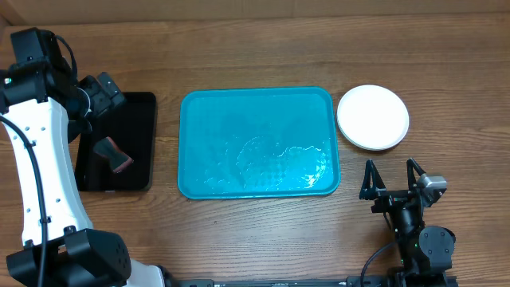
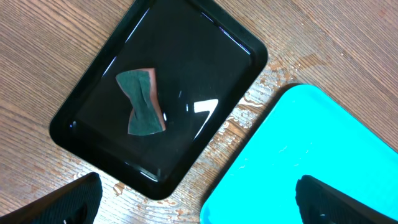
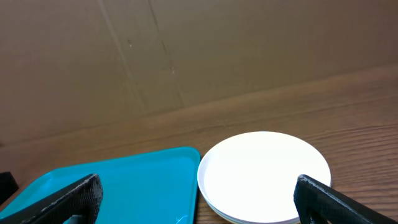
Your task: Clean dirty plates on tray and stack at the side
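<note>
You see the turquoise tray point(image 1: 239, 119) lying flat in the middle of the wooden surface point(image 1: 263, 239), long side toward you. Nothing sits in it. A wet sheen covers its floor, strongest toward the right front corner.

The plates point(image 1: 373, 117) stand in a stack on the surface just beside the tray's right far corner, close to the rim but apart from it. The white one is on top and looks clean. In the right wrist view a second rim shows under its near edge point(image 3: 249, 218), though you cannot count from here how many lie beneath.

On your left, the black tray point(image 1: 135, 179) rests on the surface, well apart from the plates and a short gap from the turquoise tray. A sponge point(image 2: 143, 101), dark green on top with a pinkish layer along one edge and pinched at its waist, lies inside it near the middle. Water drops point(image 2: 249, 102) dot the wood between the two trays.

Your left fingers point(image 2: 68, 202) are spread wide and hold nothing; they hang high above the far end of the black tray. Your right fingers point(image 3: 339, 199) are likewise spread wide and empty, raised well above the surface in front of the plates and pointing at them.
</note>
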Available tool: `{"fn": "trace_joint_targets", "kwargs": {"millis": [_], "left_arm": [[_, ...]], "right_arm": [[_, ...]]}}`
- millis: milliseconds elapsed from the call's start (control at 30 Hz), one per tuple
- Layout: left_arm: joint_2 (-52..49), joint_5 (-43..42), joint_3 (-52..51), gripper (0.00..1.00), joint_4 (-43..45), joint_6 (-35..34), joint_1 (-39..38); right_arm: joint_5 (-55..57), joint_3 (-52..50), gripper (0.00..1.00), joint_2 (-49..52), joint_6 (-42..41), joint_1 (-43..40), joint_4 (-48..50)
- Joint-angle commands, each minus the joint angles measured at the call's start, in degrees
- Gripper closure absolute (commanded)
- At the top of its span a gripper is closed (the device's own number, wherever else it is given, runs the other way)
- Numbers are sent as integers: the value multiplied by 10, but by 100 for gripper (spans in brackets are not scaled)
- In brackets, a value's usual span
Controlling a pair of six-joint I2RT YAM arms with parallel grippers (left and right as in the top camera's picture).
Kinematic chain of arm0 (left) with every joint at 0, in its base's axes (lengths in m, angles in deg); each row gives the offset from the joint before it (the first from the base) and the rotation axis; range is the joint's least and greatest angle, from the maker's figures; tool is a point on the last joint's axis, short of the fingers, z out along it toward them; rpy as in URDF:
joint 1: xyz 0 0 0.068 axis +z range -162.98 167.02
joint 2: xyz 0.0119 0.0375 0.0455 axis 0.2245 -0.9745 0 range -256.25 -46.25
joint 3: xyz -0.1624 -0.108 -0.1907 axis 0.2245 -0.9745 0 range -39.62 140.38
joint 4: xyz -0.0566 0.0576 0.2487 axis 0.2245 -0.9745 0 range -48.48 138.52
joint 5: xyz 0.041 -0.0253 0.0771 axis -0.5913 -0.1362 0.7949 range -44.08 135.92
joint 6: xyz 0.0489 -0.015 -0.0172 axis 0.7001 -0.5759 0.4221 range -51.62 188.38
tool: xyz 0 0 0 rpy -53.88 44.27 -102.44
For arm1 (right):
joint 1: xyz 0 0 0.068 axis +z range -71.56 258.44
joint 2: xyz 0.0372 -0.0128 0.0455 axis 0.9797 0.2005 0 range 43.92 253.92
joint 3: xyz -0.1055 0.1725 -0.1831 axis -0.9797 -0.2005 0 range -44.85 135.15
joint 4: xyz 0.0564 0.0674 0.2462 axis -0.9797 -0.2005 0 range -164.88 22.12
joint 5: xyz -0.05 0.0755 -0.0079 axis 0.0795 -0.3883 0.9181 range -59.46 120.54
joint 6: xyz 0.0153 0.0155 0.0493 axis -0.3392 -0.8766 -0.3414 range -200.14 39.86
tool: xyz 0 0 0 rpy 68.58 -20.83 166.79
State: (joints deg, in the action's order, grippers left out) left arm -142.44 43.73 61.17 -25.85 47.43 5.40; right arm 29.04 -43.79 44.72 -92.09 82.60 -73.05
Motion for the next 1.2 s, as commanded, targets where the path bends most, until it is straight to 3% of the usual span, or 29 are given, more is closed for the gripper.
{"fn": "trace_joint_targets", "kwargs": {"millis": [0, 433, 600, 867, 1167], "left_arm": [[-1, -4, 3, 0, 0, 8, -4], [2, 11, -3, 0, -19, 17, -4], [47, 11, -40, 0, 1, 17, -23], [254, 5, -286, 0, 224, 48, -92], [574, -49, -624, 0, 500, 133, -144]], "right_arm": [[4, -6, 0, -6, 0, 3, 3], [4, -6, 0, -6, 0, 3, 3], [4, -6, 0, -6, 0, 3, 3], [4, -6, 0, -6, 0, 3, 3], [4, -6, 0, -6, 0, 3, 3]]}}
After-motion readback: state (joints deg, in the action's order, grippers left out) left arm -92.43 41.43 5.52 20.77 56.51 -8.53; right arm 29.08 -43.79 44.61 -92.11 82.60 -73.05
